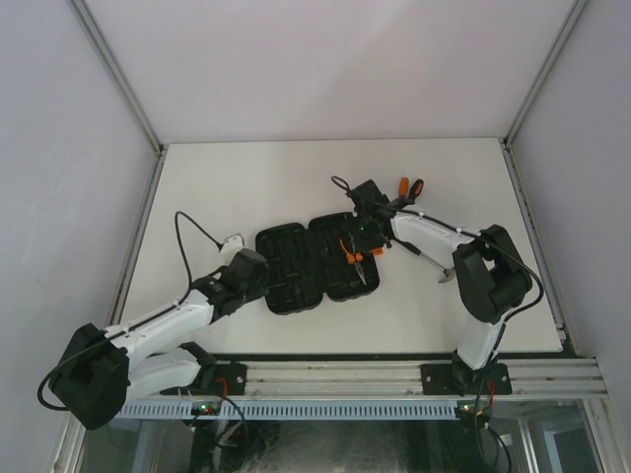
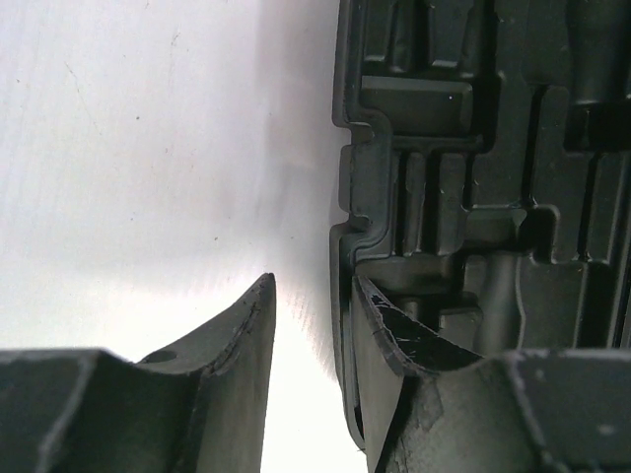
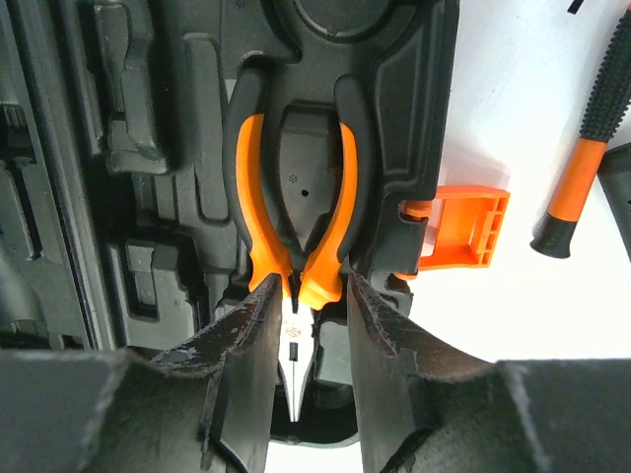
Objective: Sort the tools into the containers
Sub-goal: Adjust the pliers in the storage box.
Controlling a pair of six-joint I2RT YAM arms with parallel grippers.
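1. Nearest to me, the left gripper (image 2: 315,286) stands at the 9 o'clock edge of the black tool case (image 1: 296,258). Its jaws are apart, one finger over the table and one over the case rim, and it holds nothing.
2. The case lies open and flat in the middle of the table. Most of its moulded slots look unfilled.
3. The step in hand, as I judge it, is seating the orange-handled pliers (image 3: 299,283) in their slot in the right half, beside the orange latch (image 3: 463,227). The handles sit in the recess and the nose points toward my wrist camera.
4. The right gripper (image 3: 306,296) is narrow and part open just above the pliers' joint. Next I think I must lift it straight up, so the pliers stay in the slot.
5. The hammer (image 1: 437,266) lies at 3 o'clock of the case.
6. Farthest, two screwdrivers (image 1: 409,187) wait at 1 o'clock.
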